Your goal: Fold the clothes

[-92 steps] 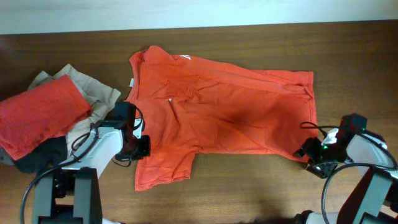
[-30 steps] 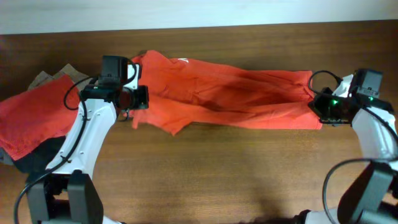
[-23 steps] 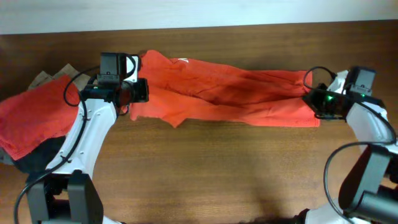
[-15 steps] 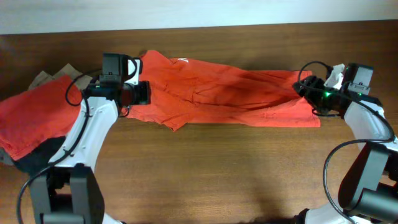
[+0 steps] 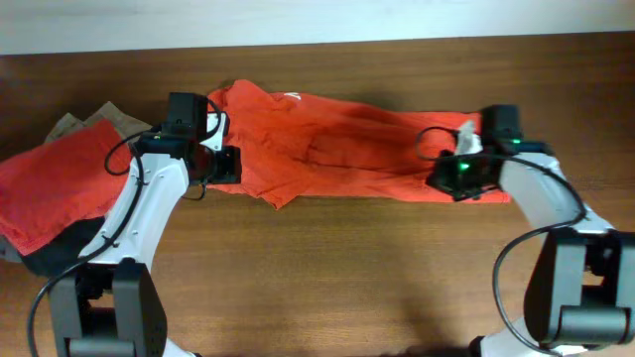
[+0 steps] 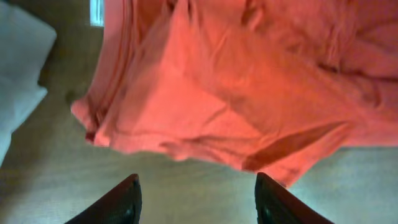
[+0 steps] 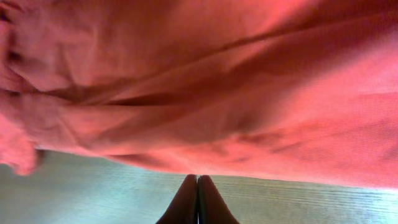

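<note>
An orange-red T-shirt point(image 5: 357, 149) lies banded across the bench point(image 5: 347, 268); the left end effector point(image 6: 196, 190) gapes empty, the right end effector point(image 7: 198, 190) is pinched closed, holding nothing.

We saw the T-shirt point(image 5: 357, 144) as soft, matt orange-red cloth, creased all over, on a table point(image 5: 347, 288) of dark brown wood with visible grain and a faint sheen. At the overhead frame's left edge, the red cloth point(image 5: 60, 183), beige cloth point(image 5: 79, 126) and dark cloth point(image 5: 50, 258) looked equally matt. The left arm point(image 5: 149, 213) wore a smooth white shell, seemingly plastic.
</note>
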You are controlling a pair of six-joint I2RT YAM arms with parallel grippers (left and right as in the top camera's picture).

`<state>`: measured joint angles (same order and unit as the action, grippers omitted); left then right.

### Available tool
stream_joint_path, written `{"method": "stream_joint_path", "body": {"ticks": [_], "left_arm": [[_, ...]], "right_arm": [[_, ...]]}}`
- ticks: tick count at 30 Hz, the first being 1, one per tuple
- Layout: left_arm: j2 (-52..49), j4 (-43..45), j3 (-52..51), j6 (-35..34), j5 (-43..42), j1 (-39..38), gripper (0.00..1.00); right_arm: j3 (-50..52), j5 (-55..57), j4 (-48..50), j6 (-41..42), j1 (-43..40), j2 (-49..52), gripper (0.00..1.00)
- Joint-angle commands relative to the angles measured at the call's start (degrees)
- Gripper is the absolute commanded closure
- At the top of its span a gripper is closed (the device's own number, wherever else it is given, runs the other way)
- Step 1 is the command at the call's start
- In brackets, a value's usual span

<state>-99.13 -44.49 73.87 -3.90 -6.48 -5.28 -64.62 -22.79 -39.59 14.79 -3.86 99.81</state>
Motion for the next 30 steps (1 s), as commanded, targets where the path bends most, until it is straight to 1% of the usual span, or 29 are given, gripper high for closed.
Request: {"method": "stream_joint_path", "body": {"ticks": [1, 4, 7, 9, 15, 18, 21, 24, 26, 27, 30], "left_arm": [[0.7, -2.4, 2.9, 0.8, 0.2, -0.2, 0.42], [1.4, -4.6, 5.3, 0.8, 0.2, -0.2, 0.42], [2.6, -6.1, 7.4, 0.8, 0.0, -0.2, 0.42], [3.4, -6.4, 8.2, 0.8, 0.0, -0.2, 0.42], [4.0, -6.8, 8.4, 0.7, 0.0, -0.2, 0.4], [4.0, -7.2, 8.4, 0.7, 0.0, -0.2, 0.4], [4.0, -7.6, 8.4, 0.7, 0.0, -0.2, 0.37], [4.0, -7.8, 8.4, 0.8, 0.0, -0.2, 0.36], [4.0, -8.0, 8.4, 0.8, 0.0, -0.2, 0.36], [4.0, -8.1, 8.4, 0.8, 0.0, -0.2, 0.36], [4.0, -8.2, 8.4, 0.8, 0.1, -0.2, 0.36]], "right_arm": [[-0.5, 10.0, 2.5, -0.8, 4.5, 3.0, 0.96], [-0.5, 10.0, 6.1, -0.2, 6.3, 6.1, 0.96], [-0.5, 9.2, 9.3, 2.5, 6.9, 9.2, 0.96], [-0.5, 7.4, 13.3, 2.5, 6.9, 11.0, 0.96], [-0.8, 0.0, 30.9, 2.6, 6.8, 11.9, 0.96], [-2.4, -0.7, 33.7, 5.5, 6.8, 11.9, 0.96], [-5.0, -2.7, 32.1, 5.4, 6.7, 11.8, 0.96], [-7.9, -4.7, 26.9, 4.0, 6.7, 11.1, 0.91], [-10.0, -5.3, 20.6, 1.3, 6.5, 10.3, 0.88], [-12.0, -5.3, 13.7, -1.4, 6.5, 9.7, 0.86], [-15.5, -4.9, 0.5, -5.8, 6.5, 9.5, 0.86]]}}
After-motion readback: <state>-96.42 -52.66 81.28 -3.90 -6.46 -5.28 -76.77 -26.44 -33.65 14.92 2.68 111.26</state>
